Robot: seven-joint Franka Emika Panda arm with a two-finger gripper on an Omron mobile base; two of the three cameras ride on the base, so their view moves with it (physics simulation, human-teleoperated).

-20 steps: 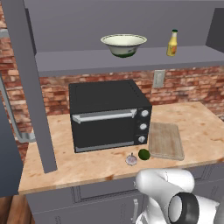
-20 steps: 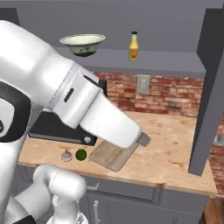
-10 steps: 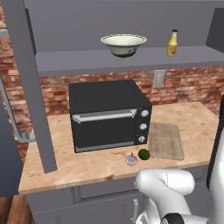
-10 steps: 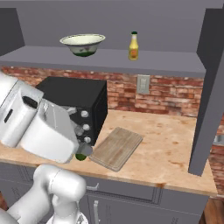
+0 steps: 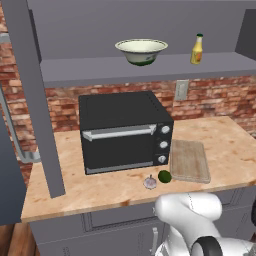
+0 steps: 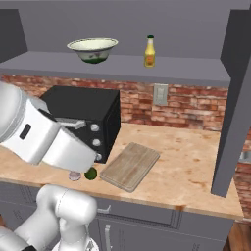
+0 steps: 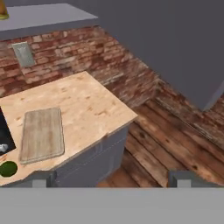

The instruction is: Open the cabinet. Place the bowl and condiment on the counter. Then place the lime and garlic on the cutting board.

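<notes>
The cabinet (image 5: 30,100) stands open, its doors swung wide. On its shelf rest the cream bowl (image 5: 141,51) (image 6: 92,50) and, to the right, the yellow condiment (image 5: 197,49) (image 6: 150,51). Down on the counter (image 5: 220,140), the lime (image 5: 164,176) (image 6: 90,173) and the garlic (image 5: 150,182) (image 6: 74,176) lie side by side in front of the oven, just left of the bare cutting board (image 5: 189,160) (image 6: 130,165) (image 7: 41,133). My gripper (image 7: 113,178) is open and holds nothing. It looks from above and to the right at the counter's right end, with the lime (image 7: 8,168) at the lower left.
A black oven (image 5: 125,130) sits on the counter left of the board. The open right cabinet door (image 6: 238,98) (image 7: 175,43) hangs over the counter's right end. Wooden floor (image 7: 175,140) lies beyond that end. My arm's white link (image 6: 44,137) crosses in front of the oven.
My arm has swung from the middle of the right base view back to its left side. The bowl, condiment, lime and garlic have not moved.
</notes>
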